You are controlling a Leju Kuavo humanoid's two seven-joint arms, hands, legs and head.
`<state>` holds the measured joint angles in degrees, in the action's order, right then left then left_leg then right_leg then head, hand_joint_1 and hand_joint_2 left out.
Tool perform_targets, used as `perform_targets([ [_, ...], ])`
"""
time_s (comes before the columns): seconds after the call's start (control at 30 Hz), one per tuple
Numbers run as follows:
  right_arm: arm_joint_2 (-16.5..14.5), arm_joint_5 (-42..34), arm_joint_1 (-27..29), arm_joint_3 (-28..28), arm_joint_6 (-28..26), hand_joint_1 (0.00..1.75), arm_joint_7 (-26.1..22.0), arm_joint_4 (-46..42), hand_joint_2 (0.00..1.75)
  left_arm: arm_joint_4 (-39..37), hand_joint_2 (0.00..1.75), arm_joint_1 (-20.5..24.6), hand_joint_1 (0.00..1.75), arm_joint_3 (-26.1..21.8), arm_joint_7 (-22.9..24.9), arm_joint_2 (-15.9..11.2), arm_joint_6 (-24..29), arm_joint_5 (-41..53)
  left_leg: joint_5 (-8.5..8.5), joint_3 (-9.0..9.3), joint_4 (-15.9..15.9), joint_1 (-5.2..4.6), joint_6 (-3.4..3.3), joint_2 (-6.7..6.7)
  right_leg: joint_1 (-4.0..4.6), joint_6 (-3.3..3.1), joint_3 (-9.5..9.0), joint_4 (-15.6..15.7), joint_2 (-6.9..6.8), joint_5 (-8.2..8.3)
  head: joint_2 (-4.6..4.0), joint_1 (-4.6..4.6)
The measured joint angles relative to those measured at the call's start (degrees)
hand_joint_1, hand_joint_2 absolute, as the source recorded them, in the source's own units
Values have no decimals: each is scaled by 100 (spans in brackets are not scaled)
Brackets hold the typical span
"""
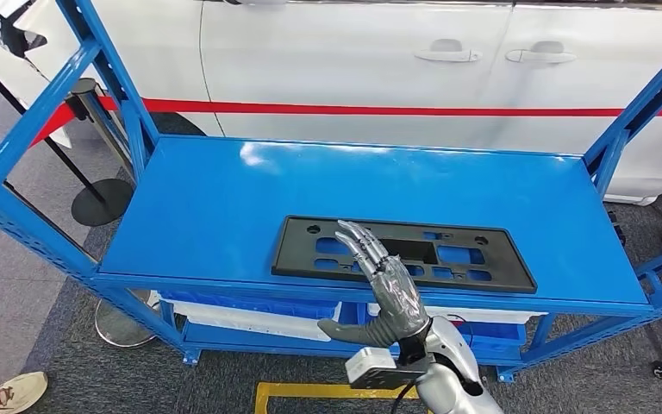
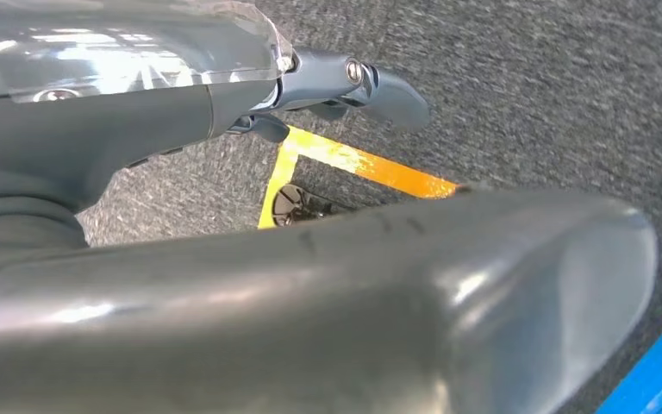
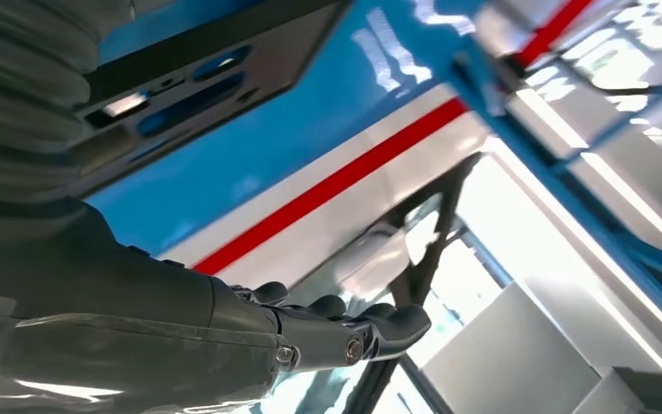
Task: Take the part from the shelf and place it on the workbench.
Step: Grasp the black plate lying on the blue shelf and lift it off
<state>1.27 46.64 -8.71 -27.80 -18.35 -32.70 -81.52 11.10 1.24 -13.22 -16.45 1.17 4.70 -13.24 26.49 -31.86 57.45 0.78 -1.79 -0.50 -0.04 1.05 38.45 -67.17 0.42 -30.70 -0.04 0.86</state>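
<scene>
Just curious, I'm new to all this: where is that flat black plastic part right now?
In the head view, the black part lies flat on the blue shelf, near its front edge, under the raised fingers of the right hand.

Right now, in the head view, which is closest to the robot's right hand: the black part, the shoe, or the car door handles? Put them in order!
From the right hand:
1. Black part, lying flat on the blue shelf, right under the fingers.
2. Car door handles, far behind the shelf, up on the white car.
3. Shoe, on the floor at the far left corner.
</scene>
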Motion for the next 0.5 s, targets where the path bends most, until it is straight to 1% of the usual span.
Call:
perform_targets([
  [0.03,13,324,-35,-92,-222,0,136,154,175,0,0,0,0,-1,-1,1,-8,13,-1,-7,0,0,-3,-2,-21,26,173,-381,-4,-167,0,-2],
  [0.07,21,607,-63,-180,-412,0,264,319,175,0,0,-1,0,-1,-1,2,-16,25,-1,-11,2,0,-3,-2,-42,48,297,-663,-7,-255,0,-2],
  [0.1,26,824,-89,-256,-563,0,365,476,175,0,0,-1,0,-1,-1,3,-21,38,0,-11,4,0,-2,0,-62,63,319,-734,-11,-227,0,-2],
  [0.13,27,965,-118,-314,-669,0,433,611,175,0,0,-2,0,-1,-1,7,-26,50,2,-6,7,1,2,3,-78,70,225,-572,-16,-96,0,-2],
  [0.17,28,1058,-152,-358,-747,0,476,727,175,0,0,-1,0,-1,-2,10,-30,60,8,3,9,1,10,7,-93,69,33,-220,-22,100,0,-2],
  [0.2,29,1108,-195,-395,-798,0,499,823,175,0,0,0,0,-1,-2,14,-33,68,16,12,13,-2,25,10,-98,58,-190,198,-30,265,0,-2],
  [0.23,30,1144,-238,-426,-829,0,521,901,175,0,0,2,0,-1,-3,16,-37,70,27,13,23,-12,48,13,-89,40,-368,547,-35,372,0,-1],
  [0.27,31,1202,-274,-457,-862,0,562,976,175,0,0,3,0,-1,-4,16,-44,74,32,12,27,-20,77,13,-77,21,-480,774,-38,421,0,2],
  [0.3,32,1306,-298,-483,-907,0,641,1048,175,0,0,3,0,-2,-3,16,-53,78,34,9,27,-26,109,12,-58,-2,-520,868,-36,413,0,3],
  [0.33,33,1451,-315,-504,-967,0,744,1120,175,0,0,4,0,-2,-3,16,-61,85,32,9,23,-29,145,11,-42,-28,-520,886,-32,413,0,4],
  [0.4,33,1843,-352,-535,-1147,0,991,1278,175,0,0,4,0,-3,0,15,-75,106,72,6,41,-15,211,13,-57,-96,-536,922,-32,433,0,5],
  [0.43,31,2019,-379,-549,-1241,0,1093,1349,175,0,0,5,0,-3,1,15,-78,115,124,-12,96,-11,233,15,-69,-132,-549,946,-35,445,0,5],
  [0.47,24,2185,-413,-565,-1340,0,1190,1425,175,0,0,5,0,-4,2,15,-79,123,222,-68,232,-6,246,17,-81,-165,-558,965,-40,454,0,7],
  [0.5,13,2330,-447,-579,-1435,0,1276,1507,175,0,0,4,0,-4,3,16,-80,126,362,-173,474,-2,254,18,-75,-186,-560,968,-42,454,0,7],
])
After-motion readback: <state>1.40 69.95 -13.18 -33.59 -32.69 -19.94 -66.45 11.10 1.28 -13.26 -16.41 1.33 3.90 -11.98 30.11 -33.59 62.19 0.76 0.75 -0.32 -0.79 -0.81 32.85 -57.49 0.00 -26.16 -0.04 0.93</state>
